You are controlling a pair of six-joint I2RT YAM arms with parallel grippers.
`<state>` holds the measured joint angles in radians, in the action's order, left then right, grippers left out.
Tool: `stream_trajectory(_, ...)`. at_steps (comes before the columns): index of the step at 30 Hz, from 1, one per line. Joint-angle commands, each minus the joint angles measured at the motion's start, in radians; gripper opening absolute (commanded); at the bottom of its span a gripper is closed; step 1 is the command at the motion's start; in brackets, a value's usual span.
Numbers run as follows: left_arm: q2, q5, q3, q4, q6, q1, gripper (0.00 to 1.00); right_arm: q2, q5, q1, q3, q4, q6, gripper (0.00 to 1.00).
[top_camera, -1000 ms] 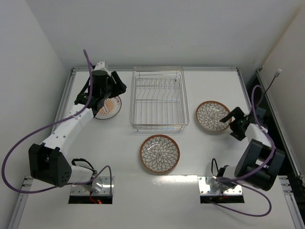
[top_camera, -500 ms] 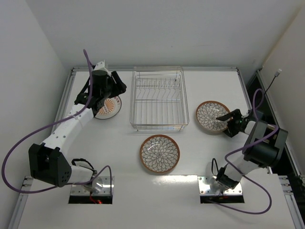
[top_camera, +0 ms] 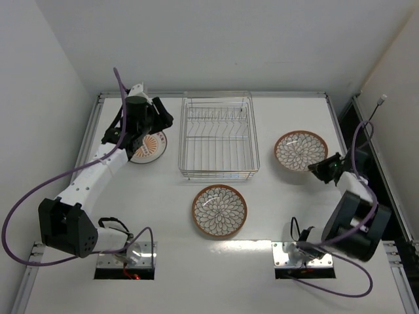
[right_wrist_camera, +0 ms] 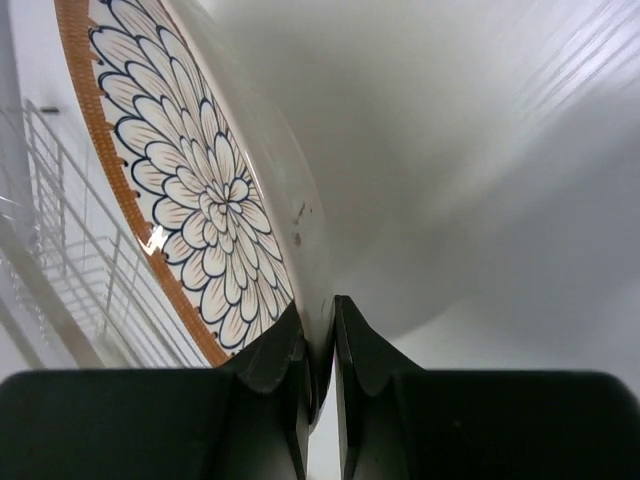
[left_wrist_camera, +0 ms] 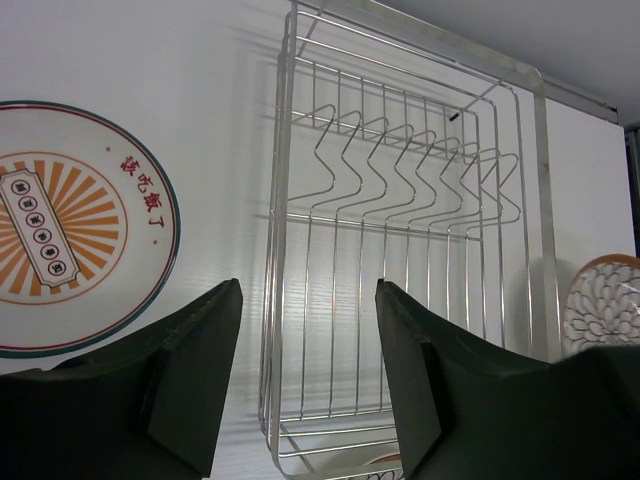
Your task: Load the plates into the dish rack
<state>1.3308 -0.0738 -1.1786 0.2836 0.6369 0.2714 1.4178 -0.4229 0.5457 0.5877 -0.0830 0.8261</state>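
Top external view: the dish rack [top_camera: 219, 135] sits in the middle of the worktop [top_camera: 288, 216]. Its longer sides run from the near edge towards the far edge, and its row of upright prongs crosses from left to right in the far half. Just in front of it lies the large petal plate [top_camera: 219, 210], flat and face up. To the right of the rack is the smaller petal plate [top_camera: 300, 150], face up, and the right pincer [top_camera: 325, 167] has hold of its near right rim. In the right wrist view the two fingers [right_wrist_camera: 270, 380] are pressed together on that orange rim, with the plate's patterned face turned towards the rack. Whether the plate is off the worktop I cannot tell. To the left of the rack lies the sunburst plate [top_camera: 149, 145], flat. The left pincer [left_wrist_camera: 307, 300] hangs over the strip between this plate and the rack, jaws about half apart, holding nothing.
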Motion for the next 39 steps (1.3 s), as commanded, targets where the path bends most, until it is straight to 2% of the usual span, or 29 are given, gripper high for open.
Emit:
stream_trajectory(1,-0.044,-0.012,0.004,-0.027,-0.011,-0.005,0.54,-0.265,0.099,-0.039,0.116,-0.043,-0.018,0.0)
stream_trajectory(5,-0.044,-0.012,0.004,-0.027,-0.011,-0.005,0.54,-0.408,0.306,-0.14,0.228,-0.13,-0.018,0.0)
stream_trajectory(7,-0.044,-0.012,0.004,-0.027,-0.011,-0.005,0.54,-0.408,0.401,-0.206,0.26,-0.143,-0.018,0.0)
stream_trajectory(8,-0.044,-0.012,0.004,-0.027,-0.011,-0.005,0.54,-0.408,0.436,-0.287,0.296,-0.143,-0.018,0.0)
stream_trajectory(10,-0.044,-0.012,0.004,-0.027,-0.011,-0.005,0.54,-0.36,0.556,-0.373,0.336,-0.165,-0.027,0.0)
stream_trajectory(11,-0.044,-0.012,0.004,-0.027,-0.011,-0.005,0.54,-0.34,0.597,-0.456,0.374,-0.166,-0.027,0.0)
stream_trajectory(15,-0.044,-0.021,-0.006,-0.027,-0.011,-0.005,0.54,-0.243,0.781,-0.628,0.448,-0.176,-0.036,0.0)
stream_trajectory(20,-0.044,-0.021,-0.006,-0.018,-0.011,-0.005,0.54,-0.114,1.105,-0.814,0.615,-0.276,-0.045,0.0)
stream_trajectory(26,-0.044,0.0,-0.006,-0.018,-0.011,-0.005,0.54,0.101,1.343,-0.932,0.866,-0.399,-0.077,0.0)
stream_trajectory(28,-0.044,0.0,-0.006,-0.018,-0.011,-0.005,0.54,0.2,1.378,-0.975,0.948,-0.399,-0.097,0.0)
stream_trajectory(33,-0.044,0.0,-0.015,-0.018,-0.011,-0.005,0.54,0.423,1.498,-1.023,1.185,-0.55,-0.088,0.0)
stream_trajectory(39,-0.044,0.009,-0.015,-0.018,-0.011,-0.005,0.54,0.53,1.558,-1.067,1.244,-0.535,-0.114,0.0)
